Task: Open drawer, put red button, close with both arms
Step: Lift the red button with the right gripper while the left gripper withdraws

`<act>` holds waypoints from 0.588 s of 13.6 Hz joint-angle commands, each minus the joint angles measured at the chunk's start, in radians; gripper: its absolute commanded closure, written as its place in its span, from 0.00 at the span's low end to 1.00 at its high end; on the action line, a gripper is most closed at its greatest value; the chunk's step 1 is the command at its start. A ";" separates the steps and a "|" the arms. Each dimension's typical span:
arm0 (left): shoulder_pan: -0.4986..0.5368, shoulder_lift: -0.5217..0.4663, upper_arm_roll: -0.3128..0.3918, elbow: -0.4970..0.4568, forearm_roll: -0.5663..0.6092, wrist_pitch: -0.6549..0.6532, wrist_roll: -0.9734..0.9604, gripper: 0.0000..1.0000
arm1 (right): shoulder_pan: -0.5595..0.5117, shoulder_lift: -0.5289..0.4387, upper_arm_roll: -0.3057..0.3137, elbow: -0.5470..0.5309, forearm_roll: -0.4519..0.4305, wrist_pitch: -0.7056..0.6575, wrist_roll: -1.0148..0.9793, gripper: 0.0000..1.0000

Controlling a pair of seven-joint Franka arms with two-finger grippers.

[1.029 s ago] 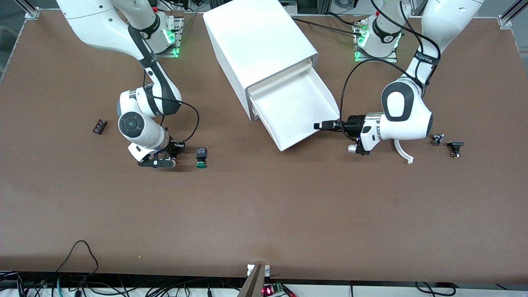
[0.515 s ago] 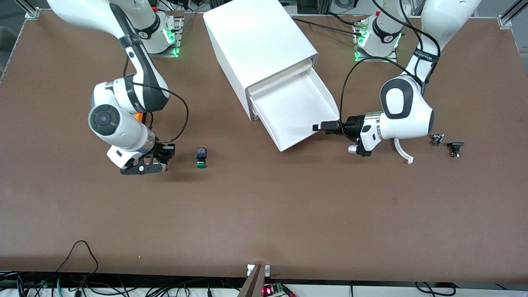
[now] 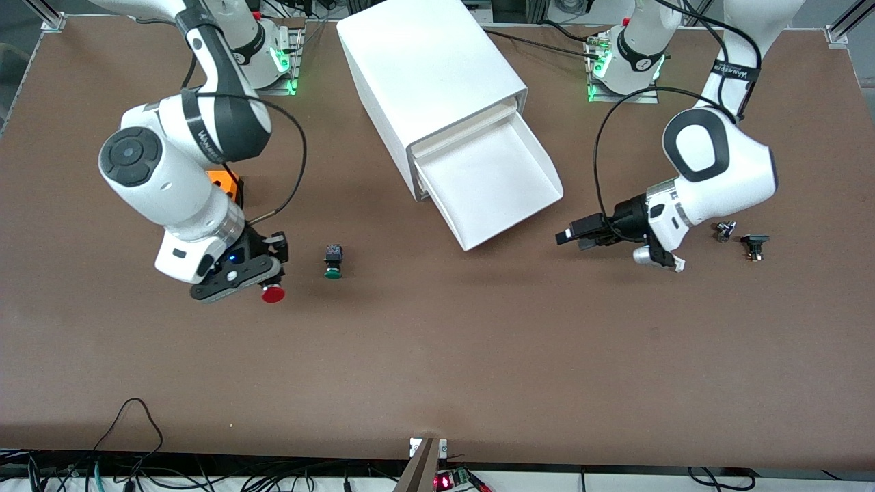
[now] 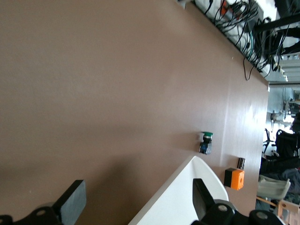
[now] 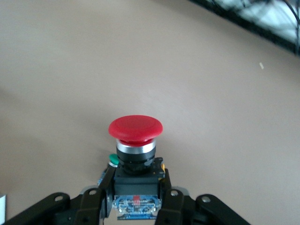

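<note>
The white cabinet (image 3: 424,61) stands at the back of the table. Its drawer (image 3: 489,181) is pulled out and empty. My right gripper (image 3: 272,273) is shut on the black body of the red button (image 3: 273,294) and holds it above the table, beside the green button. In the right wrist view the gripper (image 5: 137,187) clamps the body and the red cap (image 5: 135,127) points away from it. My left gripper (image 3: 571,234) is open and empty, high over the table just off the drawer's front corner. In the left wrist view (image 4: 136,206) its fingers (image 4: 70,204) stand wide apart by that corner (image 4: 187,197).
A green-capped button (image 3: 333,262) lies on the table between the right gripper and the drawer. An orange box (image 3: 224,183) sits under the right arm. Two small black parts (image 3: 724,231) (image 3: 754,246) lie toward the left arm's end.
The right gripper has risen off the table with the red button in it. The left gripper has come away from the drawer's front edge toward the left arm's end.
</note>
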State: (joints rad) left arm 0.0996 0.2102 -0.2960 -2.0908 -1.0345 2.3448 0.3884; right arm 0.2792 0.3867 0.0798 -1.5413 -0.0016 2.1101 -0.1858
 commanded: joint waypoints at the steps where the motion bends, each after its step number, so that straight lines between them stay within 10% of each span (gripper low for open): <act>1: 0.037 -0.099 0.046 -0.011 0.226 -0.036 0.000 0.00 | -0.006 0.023 0.090 0.084 0.011 -0.025 -0.160 0.68; 8: 0.043 -0.180 0.143 0.295 0.840 -0.489 -0.025 0.00 | 0.135 0.139 0.212 0.234 -0.021 -0.024 -0.588 0.68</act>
State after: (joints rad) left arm 0.1462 0.0188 -0.1480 -1.9088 -0.3259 1.9741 0.3856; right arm 0.3561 0.4662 0.2908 -1.3928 -0.0048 2.1086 -0.6655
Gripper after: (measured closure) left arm 0.000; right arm 0.590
